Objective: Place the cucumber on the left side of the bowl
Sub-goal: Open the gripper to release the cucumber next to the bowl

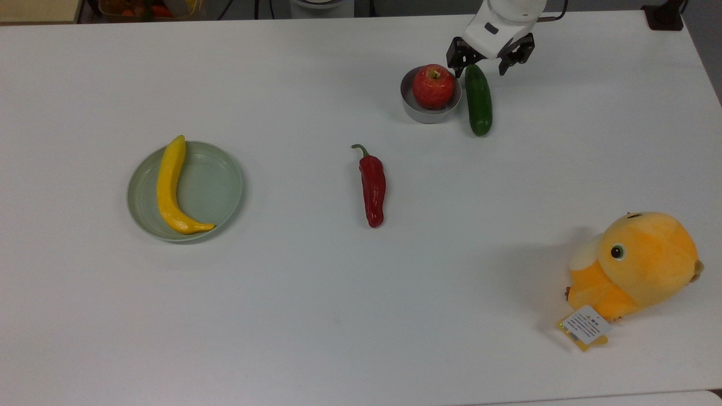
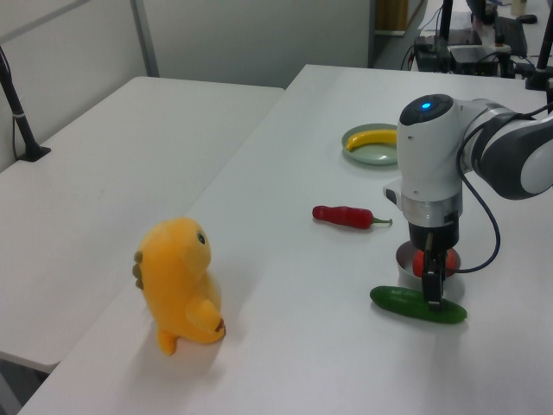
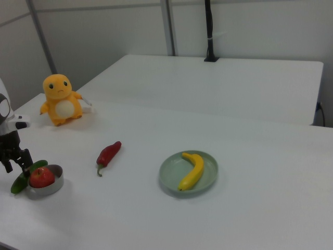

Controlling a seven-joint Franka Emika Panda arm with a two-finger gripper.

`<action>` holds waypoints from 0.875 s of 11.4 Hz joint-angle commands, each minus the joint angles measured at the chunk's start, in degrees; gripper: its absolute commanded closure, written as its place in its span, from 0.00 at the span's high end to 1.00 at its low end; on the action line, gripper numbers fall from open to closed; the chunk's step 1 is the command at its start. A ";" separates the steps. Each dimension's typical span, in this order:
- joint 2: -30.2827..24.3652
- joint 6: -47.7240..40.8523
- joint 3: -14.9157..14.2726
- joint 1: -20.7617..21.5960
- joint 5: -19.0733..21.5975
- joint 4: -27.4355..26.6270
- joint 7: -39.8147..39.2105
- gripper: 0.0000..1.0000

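The dark green cucumber [image 1: 478, 100] lies flat on the white table, just off the top view's right of the small grey metal bowl [image 1: 414, 111], close to its rim. A red apple [image 1: 433, 85] sits in the bowl. My gripper [image 1: 483, 62] stands open over the cucumber's far end, one finger on each side and nothing gripped. In the left view the cucumber [image 2: 417, 303] lies in front of the bowl [image 2: 404, 257] with the gripper [image 2: 432, 287] just above it. In the right view the cucumber [image 3: 19, 183] pokes out behind the bowl [image 3: 48, 188].
A red chili [image 1: 373, 186] lies mid-table. A pale green plate [image 1: 217, 189] with a yellow banana [image 1: 168, 186] sits at the top view's left. An orange plush toy [image 1: 634, 265] with a tag sits at the top view's lower right.
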 commanded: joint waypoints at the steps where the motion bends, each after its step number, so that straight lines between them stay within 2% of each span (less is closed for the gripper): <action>1: -1.50 0.35 -0.08 0.08 -0.60 -0.19 -0.24 1.00; 5: -4.04 -0.62 -0.08 -0.53 -0.34 3.67 0.03 1.00; 8: -4.49 -0.27 -1.04 -4.39 -0.60 6.75 0.82 1.00; 9: -6.06 -0.62 -2.70 -4.84 -0.69 6.67 0.30 1.00; 10: -7.47 -1.23 -6.55 -4.23 -0.87 6.50 -0.93 1.00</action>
